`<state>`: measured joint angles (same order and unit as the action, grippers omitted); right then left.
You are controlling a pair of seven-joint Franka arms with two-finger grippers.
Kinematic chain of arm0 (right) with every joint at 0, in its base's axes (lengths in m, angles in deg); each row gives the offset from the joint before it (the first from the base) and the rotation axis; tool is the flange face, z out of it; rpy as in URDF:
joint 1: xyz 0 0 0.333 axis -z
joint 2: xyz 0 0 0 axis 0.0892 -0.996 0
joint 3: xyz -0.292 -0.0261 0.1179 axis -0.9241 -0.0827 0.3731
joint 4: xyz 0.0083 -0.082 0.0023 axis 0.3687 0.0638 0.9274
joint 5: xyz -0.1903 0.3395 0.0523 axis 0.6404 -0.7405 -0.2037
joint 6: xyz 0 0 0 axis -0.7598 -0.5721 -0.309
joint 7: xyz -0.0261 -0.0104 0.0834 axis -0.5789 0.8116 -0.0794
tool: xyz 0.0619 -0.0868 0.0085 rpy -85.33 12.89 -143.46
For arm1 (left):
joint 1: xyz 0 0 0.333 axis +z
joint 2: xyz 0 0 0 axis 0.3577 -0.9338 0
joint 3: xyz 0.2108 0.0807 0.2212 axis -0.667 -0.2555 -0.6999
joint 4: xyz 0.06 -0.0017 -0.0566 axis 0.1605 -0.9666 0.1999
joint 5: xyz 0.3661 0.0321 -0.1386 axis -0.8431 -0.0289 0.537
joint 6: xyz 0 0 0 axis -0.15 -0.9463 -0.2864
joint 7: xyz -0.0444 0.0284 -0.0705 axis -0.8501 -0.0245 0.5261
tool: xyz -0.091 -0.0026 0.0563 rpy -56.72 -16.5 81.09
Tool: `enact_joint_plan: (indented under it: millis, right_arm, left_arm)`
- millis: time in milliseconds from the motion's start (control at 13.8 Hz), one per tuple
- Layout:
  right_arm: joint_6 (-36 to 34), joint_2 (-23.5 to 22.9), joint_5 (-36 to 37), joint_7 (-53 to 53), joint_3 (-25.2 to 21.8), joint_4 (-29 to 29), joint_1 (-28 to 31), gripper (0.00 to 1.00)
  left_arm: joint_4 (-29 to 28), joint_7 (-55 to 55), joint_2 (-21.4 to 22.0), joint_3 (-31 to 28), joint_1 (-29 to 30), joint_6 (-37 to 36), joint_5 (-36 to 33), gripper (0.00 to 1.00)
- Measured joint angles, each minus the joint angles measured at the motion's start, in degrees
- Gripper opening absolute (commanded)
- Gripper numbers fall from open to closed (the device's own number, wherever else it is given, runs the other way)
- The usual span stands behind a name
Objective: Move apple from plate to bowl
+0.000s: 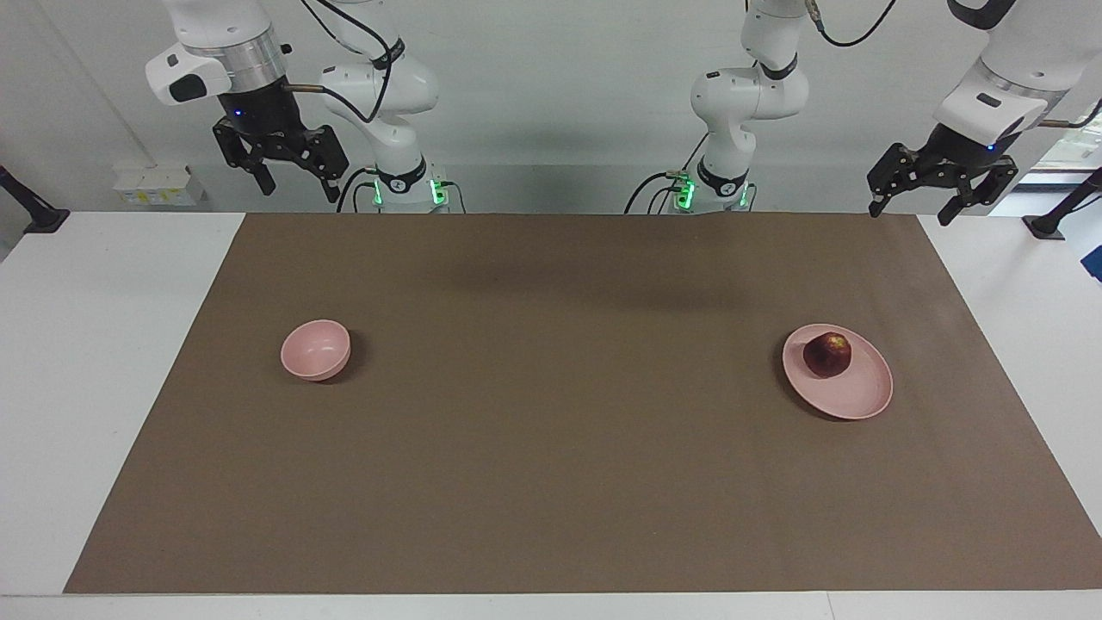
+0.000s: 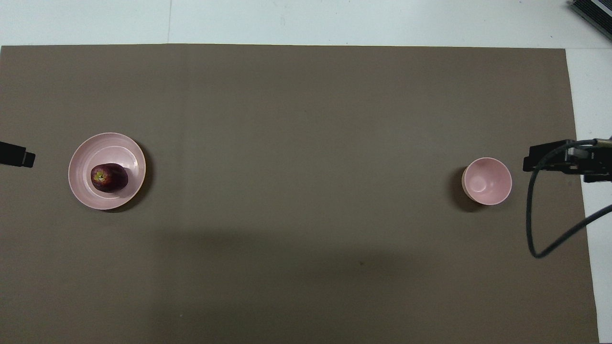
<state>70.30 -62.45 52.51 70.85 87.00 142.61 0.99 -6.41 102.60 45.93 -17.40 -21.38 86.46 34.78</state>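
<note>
The dark red apple (image 1: 827, 354) (image 2: 109, 177) lies on the wide pale pink plate (image 1: 852, 396) (image 2: 86, 153), toward the left arm's end of the table. The small deep pink bowl (image 1: 316, 349) (image 2: 486, 181) stands empty toward the right arm's end. My left gripper (image 1: 913, 209) hangs open and empty high over the mat's edge at the robots' end, near the plate's end. My right gripper (image 1: 297, 185) hangs open and empty high over the mat's edge at the robots' end, near the bowl's end. The left arm is moving; the right arm waits.
A brown mat (image 1: 551, 430) covers most of the white table (image 1: 95, 344). A dark cable (image 2: 533, 215) loops from the right arm beside the bowl in the overhead view. A dark object (image 2: 595, 12) sits at the table's corner.
</note>
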Motion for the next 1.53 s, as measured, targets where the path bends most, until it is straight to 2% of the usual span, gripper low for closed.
enact_joint_plan:
  millis: [872, 1235, 1526]
  right_arm:
    - [0.0, 0.0, 0.0, 0.0, 0.0, 0.0, 0.0, 1.00]
    - [0.0, 0.0, 0.0, 0.0, 0.0, 0.0, 0.0, 1.00]
    - [0.0, 0.0, 0.0, 0.0, 0.0, 0.0, 0.0, 1.00]
  left_arm:
    - [-18.6, 4.1, -0.5, -0.5, 1.7, 24.1, 0.0, 1.00]
    - [-28.6, 4.3, -2.5, -0.5, 1.7, 37.9, 0.1, 1.00]
    - [-35.9, 4.5, -5.8, -0.3, 1.7, 49.1, 0.1, 1.00]
